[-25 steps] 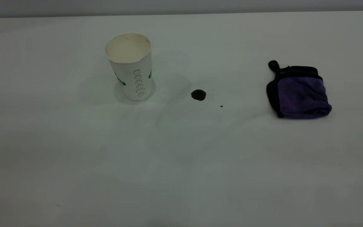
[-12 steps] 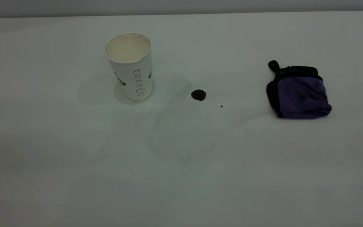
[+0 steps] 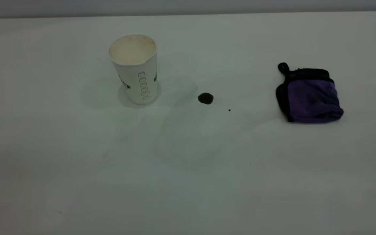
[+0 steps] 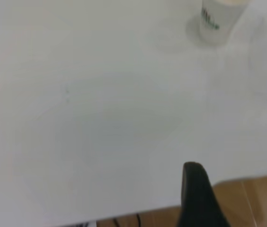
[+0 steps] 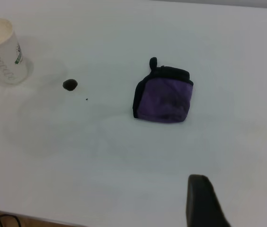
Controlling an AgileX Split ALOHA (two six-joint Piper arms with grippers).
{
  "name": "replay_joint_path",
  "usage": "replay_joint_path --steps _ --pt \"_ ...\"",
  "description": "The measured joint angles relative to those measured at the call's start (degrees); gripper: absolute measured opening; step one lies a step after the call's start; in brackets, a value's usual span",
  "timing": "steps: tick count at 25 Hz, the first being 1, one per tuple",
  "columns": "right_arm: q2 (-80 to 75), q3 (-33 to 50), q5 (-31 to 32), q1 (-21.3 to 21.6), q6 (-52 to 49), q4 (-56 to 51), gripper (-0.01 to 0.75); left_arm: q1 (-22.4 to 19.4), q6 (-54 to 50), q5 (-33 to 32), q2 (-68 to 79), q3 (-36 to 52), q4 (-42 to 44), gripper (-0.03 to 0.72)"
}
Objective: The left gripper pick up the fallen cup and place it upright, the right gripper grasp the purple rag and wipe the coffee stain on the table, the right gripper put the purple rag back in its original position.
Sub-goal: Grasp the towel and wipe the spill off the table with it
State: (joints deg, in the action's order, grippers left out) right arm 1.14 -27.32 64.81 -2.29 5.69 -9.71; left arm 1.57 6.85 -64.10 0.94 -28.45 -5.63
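Observation:
The white ribbed paper cup (image 3: 135, 70) stands upright on the white table (image 3: 188, 169), left of centre, its cream inside showing; it also shows in the left wrist view (image 4: 216, 21) and the right wrist view (image 5: 3, 49). The small dark coffee stain (image 3: 205, 98) lies just right of the cup, also seen in the right wrist view (image 5: 70, 84). The folded purple rag (image 3: 310, 96) with black edging lies flat at the right (image 5: 163, 97). My left gripper (image 4: 240, 182) hangs near the table's front edge, far from the cup, with one dark finger (image 4: 195, 189) showing. My right gripper (image 5: 241, 191) is open and empty, short of the rag.
A tiny black speck (image 3: 229, 110) lies right of the stain. The table's front edge and wooden floor (image 4: 252, 198) show in the left wrist view. Neither arm appears in the exterior view.

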Motion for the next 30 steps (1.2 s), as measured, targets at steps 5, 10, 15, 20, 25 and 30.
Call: replay_joint_path --steps 5,10,15,20,25,30 --pt "0.0 0.0 0.0 0.0 0.0 0.0 0.43 0.0 0.0 -0.54 -2.05 0.0 0.0 0.473" --pt "0.0 0.0 -0.1 0.0 0.0 -1.02 0.43 0.0 0.0 -0.66 -2.12 0.0 -0.05 0.473" --pt "-2.97 -1.89 -1.66 0.0 0.0 -3.14 0.454 0.0 0.0 -0.68 -2.14 0.0 -0.05 0.473" --pt "-18.89 -5.31 -4.96 0.0 2.53 -5.25 0.557 0.0 0.0 -0.8 -2.14 0.0 -0.05 0.473" --pt "-35.49 -7.7 -12.16 0.0 12.47 -11.7 0.594 0.0 0.0 -0.8 -2.14 0.0 -0.05 0.473" --pt "-53.08 -10.19 -16.81 0.0 22.92 -18.83 0.591 0.0 -0.11 -0.8 -2.14 0.0 -0.05 0.473"
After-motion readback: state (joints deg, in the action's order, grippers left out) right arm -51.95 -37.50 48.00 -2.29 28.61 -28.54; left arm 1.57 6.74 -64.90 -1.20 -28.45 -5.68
